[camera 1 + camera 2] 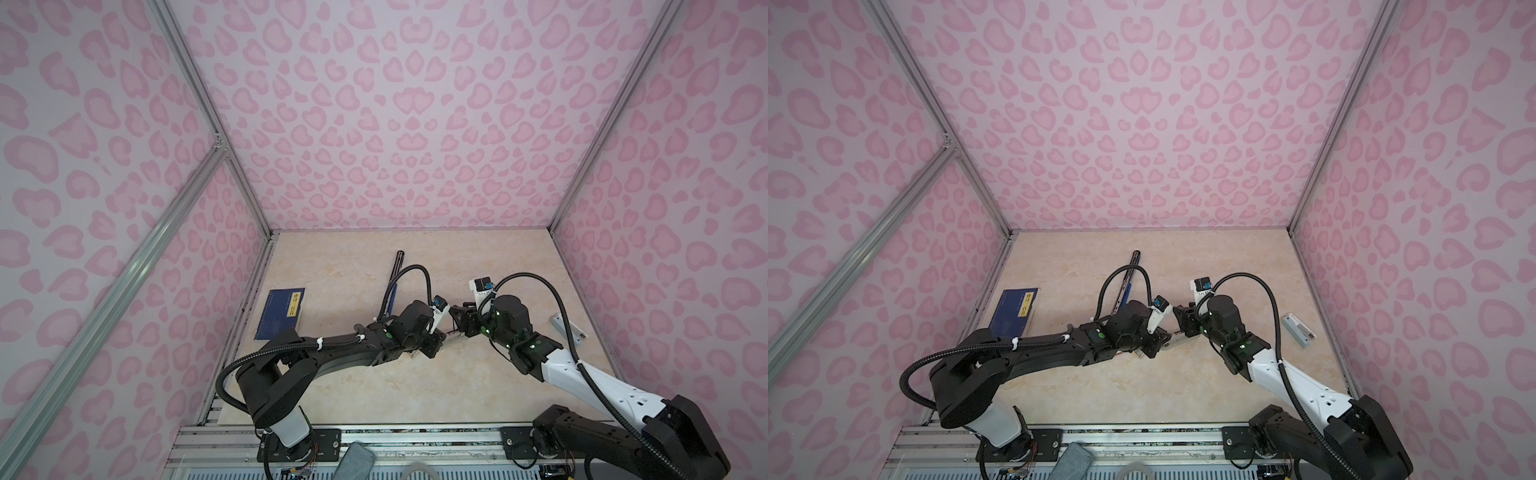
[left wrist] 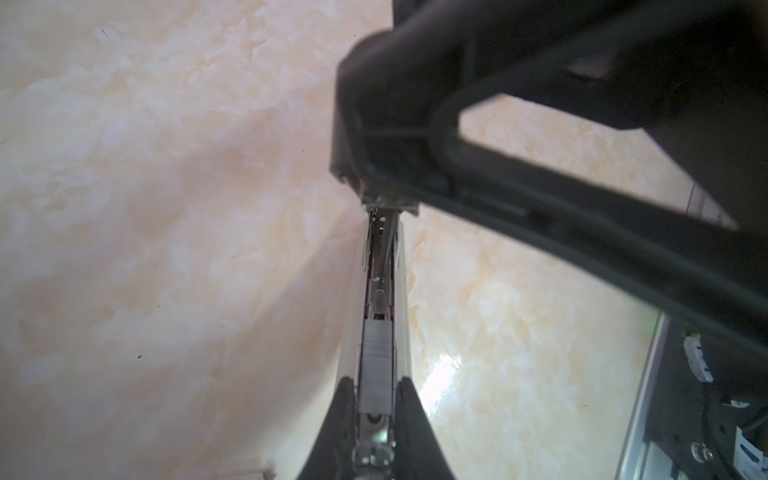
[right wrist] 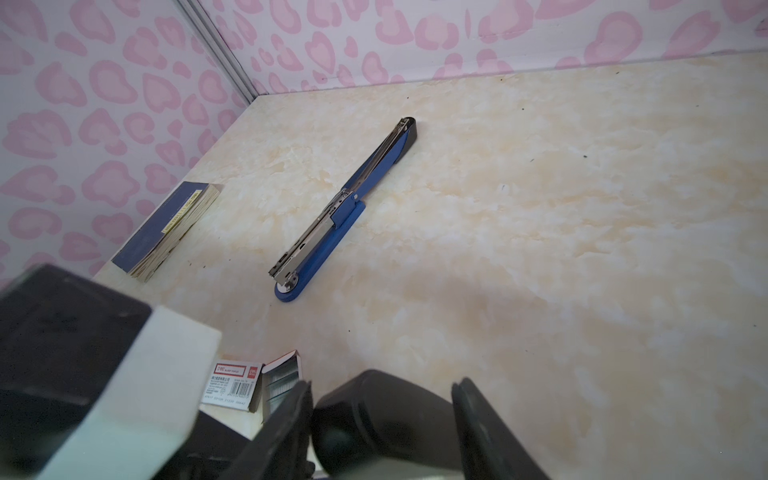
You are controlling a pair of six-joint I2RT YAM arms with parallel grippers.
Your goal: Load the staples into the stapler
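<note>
My left gripper (image 2: pixel 376 380) is shut on a pale stapler (image 2: pixel 402 299), one finger on each side of its open metal channel. A grey strip of staples (image 2: pixel 376 361) lies in that channel. At the stapler's far end its black top (image 3: pixel 374 419) sits between the jaws of my right gripper (image 3: pixel 380 382), which stand open and apart from it. In both top views the two grippers meet mid-table, left (image 1: pixel 434 349) and right (image 1: pixel 457 318). The white staple box (image 3: pixel 235 384) and its tray of staples (image 3: pixel 284 380) lie beside them.
A long blue stapler (image 3: pixel 345 208) lies opened flat towards the back (image 1: pixel 394 282). A dark blue booklet (image 1: pixel 282 311) rests by the left wall. A small grey and white object (image 1: pixel 567 328) lies near the right wall.
</note>
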